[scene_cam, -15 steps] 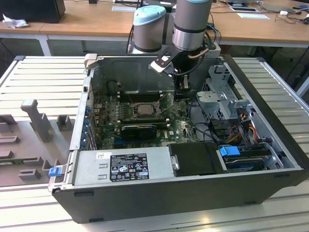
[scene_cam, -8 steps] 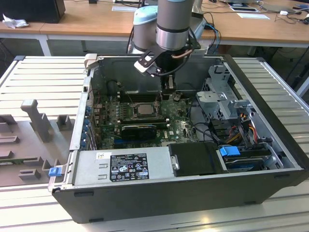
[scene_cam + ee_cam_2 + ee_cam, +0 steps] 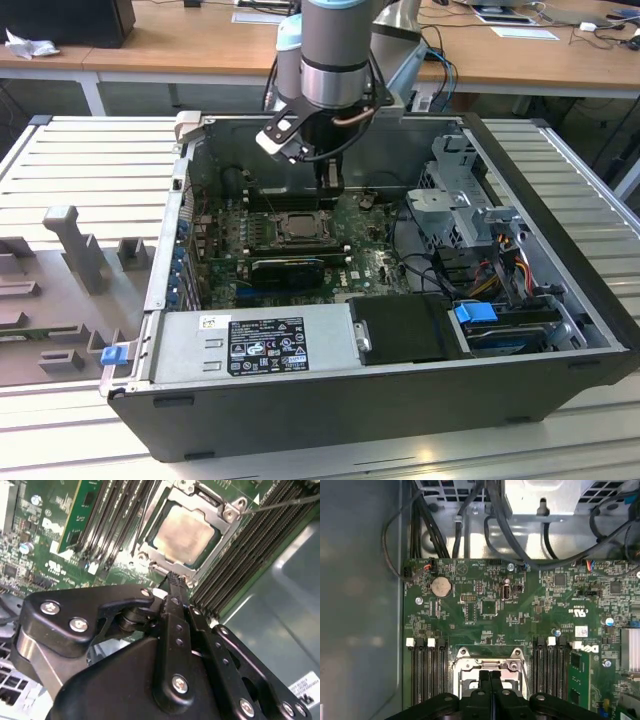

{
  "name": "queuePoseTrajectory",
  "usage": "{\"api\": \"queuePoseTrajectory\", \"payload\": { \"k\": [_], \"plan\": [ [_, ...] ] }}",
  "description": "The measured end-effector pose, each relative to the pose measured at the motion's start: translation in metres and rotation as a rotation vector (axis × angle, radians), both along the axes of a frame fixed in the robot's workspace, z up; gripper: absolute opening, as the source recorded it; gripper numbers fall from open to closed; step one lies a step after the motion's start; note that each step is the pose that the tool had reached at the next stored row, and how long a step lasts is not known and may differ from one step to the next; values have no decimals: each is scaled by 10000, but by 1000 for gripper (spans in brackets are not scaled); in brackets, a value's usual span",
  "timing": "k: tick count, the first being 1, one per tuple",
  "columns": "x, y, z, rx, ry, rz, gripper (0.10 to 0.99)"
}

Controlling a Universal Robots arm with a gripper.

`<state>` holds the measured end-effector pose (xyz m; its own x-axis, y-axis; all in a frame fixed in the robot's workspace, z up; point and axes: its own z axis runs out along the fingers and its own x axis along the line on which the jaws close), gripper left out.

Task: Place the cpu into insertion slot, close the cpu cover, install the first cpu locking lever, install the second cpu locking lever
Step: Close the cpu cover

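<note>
The hand (image 3: pixel 174 580), fingers pressed together and empty, is poised just beside the cover (image 3: pixel 150 547), which lies shut over the cpu (image 3: pixel 184 532)

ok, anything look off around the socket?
Nothing damaged or spilled. The cpu lies flat under the cpu cover. One oddity: a thin lever rod juts from the insertion slot corner across the memory slots, seemingly unlatched. The shut gripper sits at the slot's edge.

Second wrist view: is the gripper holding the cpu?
No, the cpu lies flat on the board, framed by the cpu cover, and the gripper is shut beside it.
</note>
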<state>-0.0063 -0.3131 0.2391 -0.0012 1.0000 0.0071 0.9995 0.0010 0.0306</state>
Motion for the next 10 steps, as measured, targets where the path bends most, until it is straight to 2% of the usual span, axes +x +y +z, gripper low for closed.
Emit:
{"api": "queuePoseTrajectory", "payload": {
  "k": [4, 7, 10],
  "plan": [
    [-24, -1, -97, 8, 1, 189, 106],
    [-51, -1, -104, 6, 39, 290, 106],
    [-112, 0, -108, 9, 45, 368, 106]
  ]
}}
